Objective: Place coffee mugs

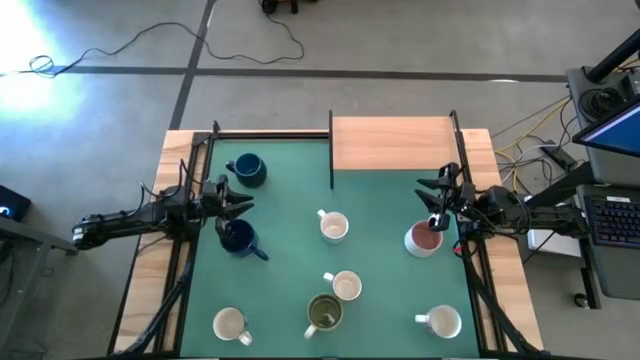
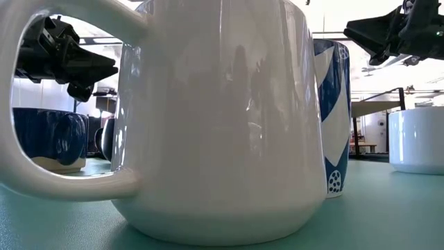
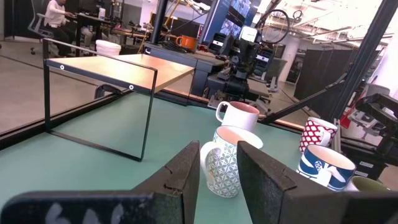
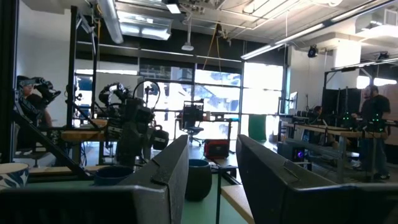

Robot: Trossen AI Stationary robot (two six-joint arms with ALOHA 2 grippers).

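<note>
I count eight coffee mugs on the green mat of the desk (image 1: pixel 290 200), all upright and none in either claw. On the left side sit two dark navy mugs, one near the back (image 1: pixel 247 170) and one just in front of it (image 1: pixel 238 238). In the middle are a white mug (image 1: pixel 333 227) and a cream mug (image 1: pixel 345 287), with the olive green mug (image 1: pixel 323 313) touching or almost touching the cream one. A white mug (image 1: pixel 230 325) stands at the front left, another white mug (image 1: pixel 441 322) at the front right, and the white mug with the reddish-pink inside (image 1: pixel 424 239) sits on the right. They look scattered rather than lined up, and the raised wooden shelf (image 1: pixel 392 143) at the back right carries nothing, so I judge the placing has barely begun, though I cannot tell where each mug is meant to go. The mugs are glossy glazed ceramic, round-walled with loop handles; some show printed patterns in the left wrist view. The mat looks soft and matte, the shelf is bare pale wood on a thin black frame. My left claw (image 1: pixel 243 206) hovers between the two navy mugs, fingers parted by a narrow gap and holding nothing. My right claw (image 1: pixel 436 212) hangs just behind the pink-lined mug, fingers apart and empty.
</note>
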